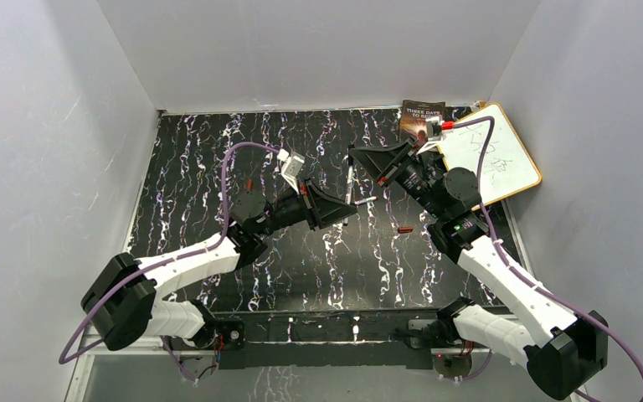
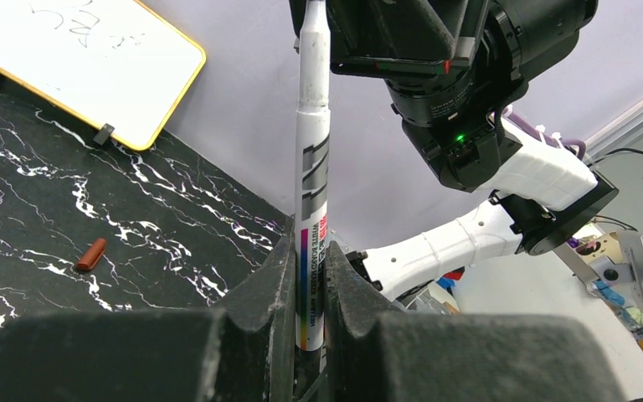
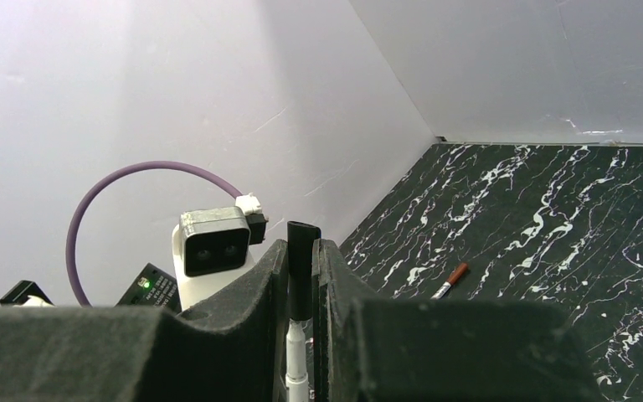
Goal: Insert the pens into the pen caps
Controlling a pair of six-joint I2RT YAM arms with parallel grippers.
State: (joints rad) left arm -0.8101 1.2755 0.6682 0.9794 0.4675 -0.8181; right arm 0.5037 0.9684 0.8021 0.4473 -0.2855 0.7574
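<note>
My left gripper (image 2: 310, 244) is shut on a white pen (image 2: 312, 176) and holds it above the table; it also shows in the top view (image 1: 343, 214). My right gripper (image 3: 301, 244) is shut on a black pen cap (image 3: 302, 268), right at the pen's far end (image 1: 357, 159). In the right wrist view the pen's nose (image 3: 295, 360) goes into the cap from below. A loose reddish-brown cap (image 1: 404, 229) lies on the table, also in the left wrist view (image 2: 91, 255). Another pen with a reddish-brown cap (image 3: 452, 280) lies near the table's middle.
A yellow-framed white-board (image 1: 494, 159) lies at the back right, with a dark book (image 1: 419, 117) beside it. Grey walls close in the black marbled table (image 1: 218, 159) on three sides. The two arms meet over the table's middle.
</note>
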